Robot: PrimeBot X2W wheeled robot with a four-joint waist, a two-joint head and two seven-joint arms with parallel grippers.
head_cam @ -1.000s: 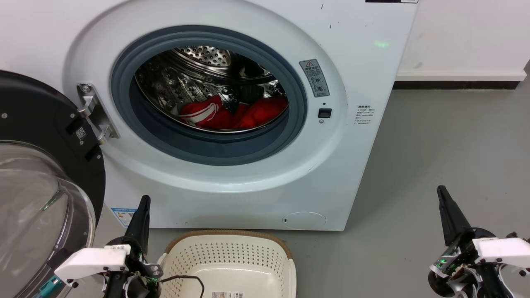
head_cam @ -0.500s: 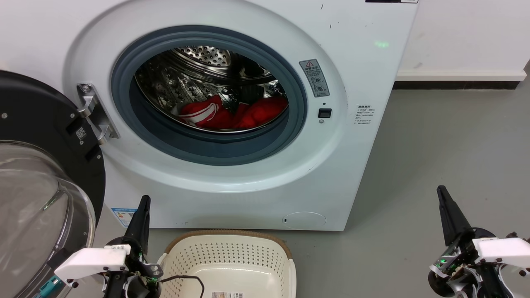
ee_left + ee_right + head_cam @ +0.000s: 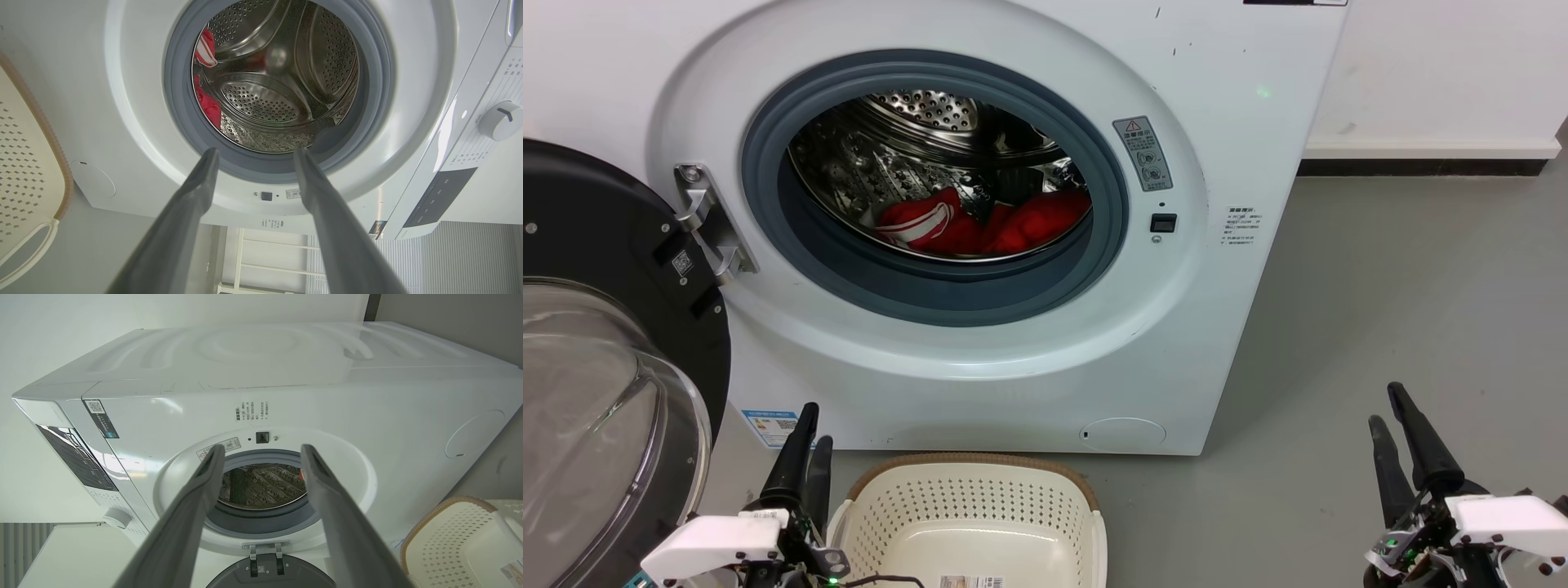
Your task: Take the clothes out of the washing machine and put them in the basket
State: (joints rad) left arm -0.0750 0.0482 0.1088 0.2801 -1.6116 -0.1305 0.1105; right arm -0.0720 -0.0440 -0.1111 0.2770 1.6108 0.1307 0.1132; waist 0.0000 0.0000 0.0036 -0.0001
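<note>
Head view: the washing machine stands open, its round door swung out at 9 o'clock. The clothes, a red bundle with white stripes, lie at the 6 o'clock of the steel drum, behind the grey rubber ring. The basket sits on the floor at 6 o'clock, just in front of the machine, holding no clothes. The left gripper is moving at 7 o'clock and the right gripper at 4 o'clock, both with fingers apart and holding nothing.

The step in hand is likely the first reach. It should go well if one arm rises over the ring's lower lip, then dips onto the bundle and pinches a thick fold rather than the trim.

Left wrist view: the left gripper points at the drum mouth, fingers spread, with red fabric at 11 o'clock.

Right wrist view: the right gripper also faces the opening, fingers spread, with the basket at 4 o'clock.

The floor is smooth grey, and a white wall with a dark skirting runs behind at 2 o'clock.
</note>
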